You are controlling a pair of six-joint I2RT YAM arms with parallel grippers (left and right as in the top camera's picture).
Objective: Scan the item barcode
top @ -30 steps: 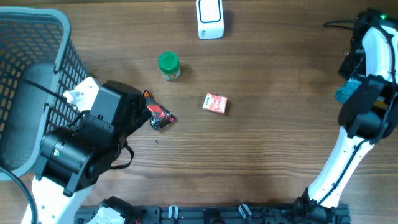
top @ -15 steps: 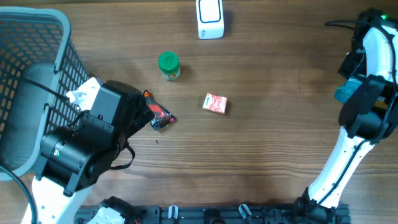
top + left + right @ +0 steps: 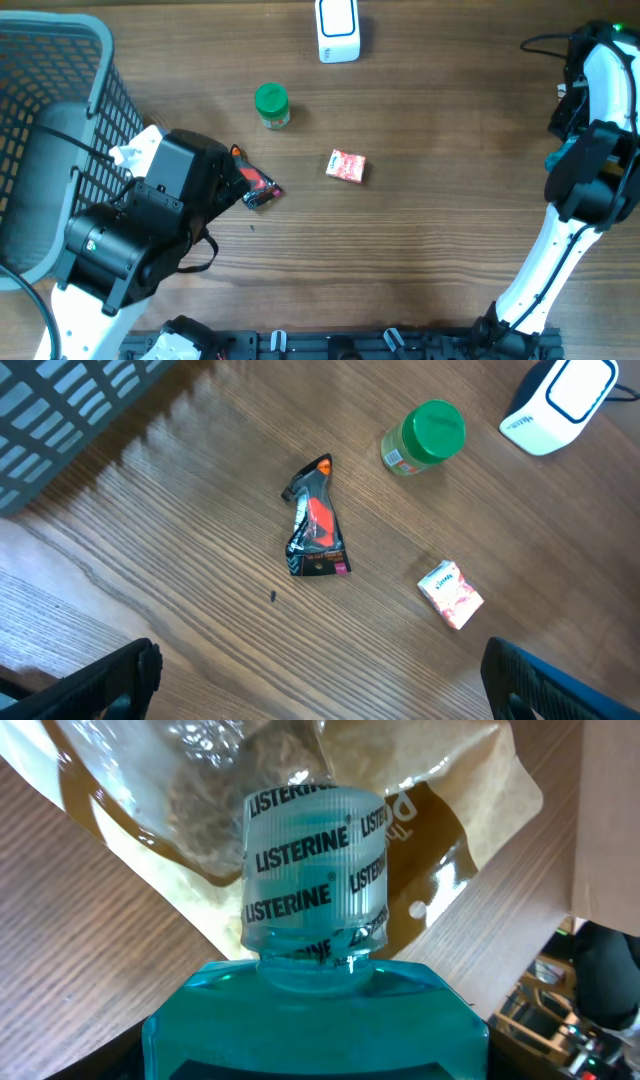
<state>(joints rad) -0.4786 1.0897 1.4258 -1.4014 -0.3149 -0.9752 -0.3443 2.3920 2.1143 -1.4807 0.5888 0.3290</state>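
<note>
Wooden table [image 3: 430, 250], one mouthwash bottle [image 3: 315, 1010], one scanner [image 3: 337, 28]

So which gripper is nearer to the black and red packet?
Left. The left gripper hangs open high above the packet; the right gripper holds the mouthwash bottle far off at the table's edge.

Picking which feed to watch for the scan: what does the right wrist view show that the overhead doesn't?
Only the right wrist: the LISTERINE cap on the mouthwash bottle, and a crinkled brown bag behind it. Only the overhead: the white scanner, green-lidded jar, pink packet, black-and-red sachet, basket and left arm. Both: the wooden table, and the bottle, though overhead gives just a teal sliver of it.
</note>
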